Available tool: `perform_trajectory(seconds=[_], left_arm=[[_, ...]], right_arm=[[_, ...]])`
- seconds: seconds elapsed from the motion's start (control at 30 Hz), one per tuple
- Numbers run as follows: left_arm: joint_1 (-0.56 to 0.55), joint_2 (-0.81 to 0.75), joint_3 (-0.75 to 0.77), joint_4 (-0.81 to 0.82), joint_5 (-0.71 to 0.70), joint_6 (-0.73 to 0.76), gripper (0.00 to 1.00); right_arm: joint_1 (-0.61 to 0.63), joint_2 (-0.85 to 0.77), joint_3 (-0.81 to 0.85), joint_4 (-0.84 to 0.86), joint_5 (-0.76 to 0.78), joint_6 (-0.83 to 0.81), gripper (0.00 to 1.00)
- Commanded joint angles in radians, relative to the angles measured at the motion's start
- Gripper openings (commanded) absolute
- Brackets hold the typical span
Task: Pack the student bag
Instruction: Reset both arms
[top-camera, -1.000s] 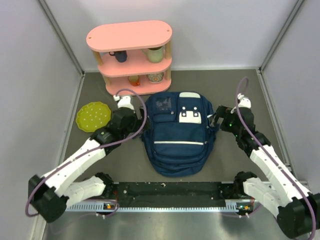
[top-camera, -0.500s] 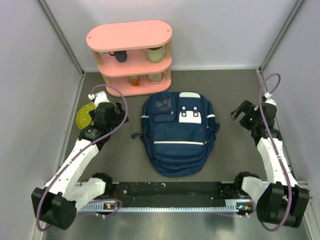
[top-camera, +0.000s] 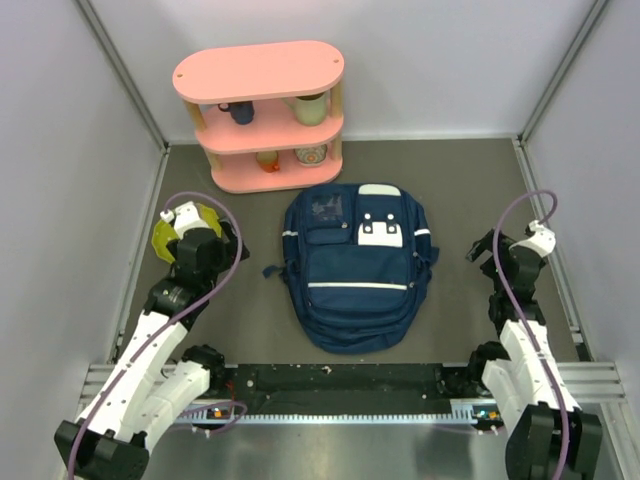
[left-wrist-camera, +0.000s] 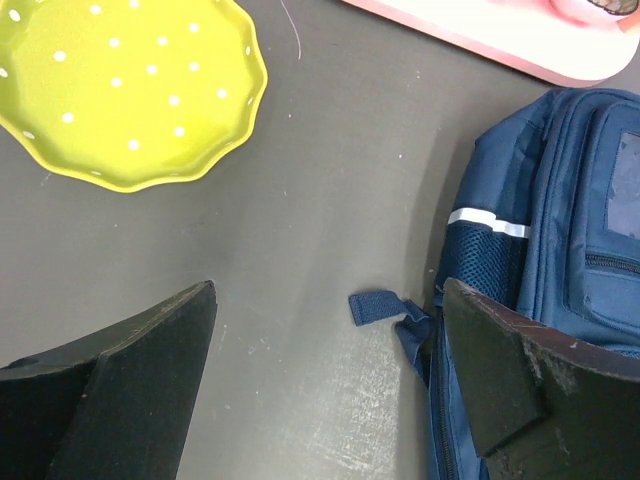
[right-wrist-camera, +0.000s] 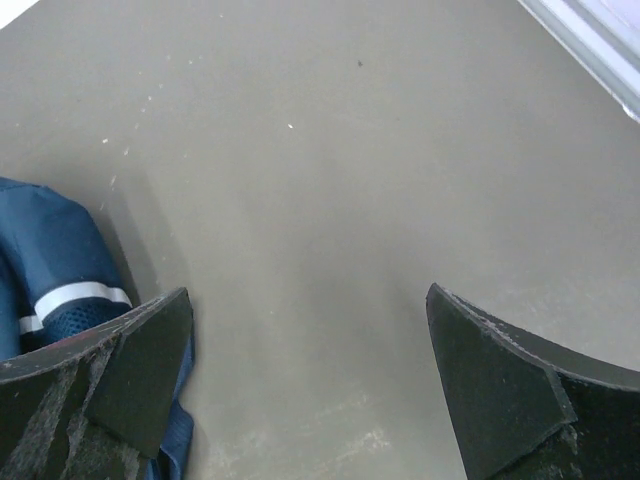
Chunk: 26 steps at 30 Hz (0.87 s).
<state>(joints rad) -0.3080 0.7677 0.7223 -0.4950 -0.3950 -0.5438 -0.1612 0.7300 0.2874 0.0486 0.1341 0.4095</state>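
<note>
STATE: student bag (top-camera: 355, 265) flat, front up, centred between both arms, seemingly zipped | left gripper (left-wrist-camera: 330, 300) gaping, empty, beside bag's edge | right gripper (right-wrist-camera: 308, 295) gaping, empty, opposite side | ADVICE: probably pin fabric, draw top zipper slowly

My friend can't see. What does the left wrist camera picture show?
The open left claw hangs over the grey table, holding nothing. A yellow dotted plate lies at top left, and the blue bag lies at right with a small strap sticking out.
</note>
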Motion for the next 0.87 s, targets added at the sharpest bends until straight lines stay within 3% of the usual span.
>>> perform_trajectory(seconds=[0.0, 0.27, 0.63, 0.83], left_arm=[[0.003, -0.053, -0.030, 0.012, -0.034, -0.010, 0.98], [0.003, -0.045, -0.040, 0.039, -0.016, -0.008, 0.98], [0.003, -0.084, -0.104, 0.105, -0.010, -0.018, 0.98], [0.001, -0.097, -0.093, 0.082, -0.085, -0.033, 0.99]], right_arm=[[0.032, 0.025, 0.024, 0.151, 0.021, -0.074, 0.99], [0.147, -0.007, -0.076, 0.327, 0.119, -0.190, 0.99], [0.155, 0.028, -0.146, 0.482, 0.113, -0.270, 0.99], [0.155, 0.086, -0.165, 0.560, 0.116, -0.274, 0.99]])
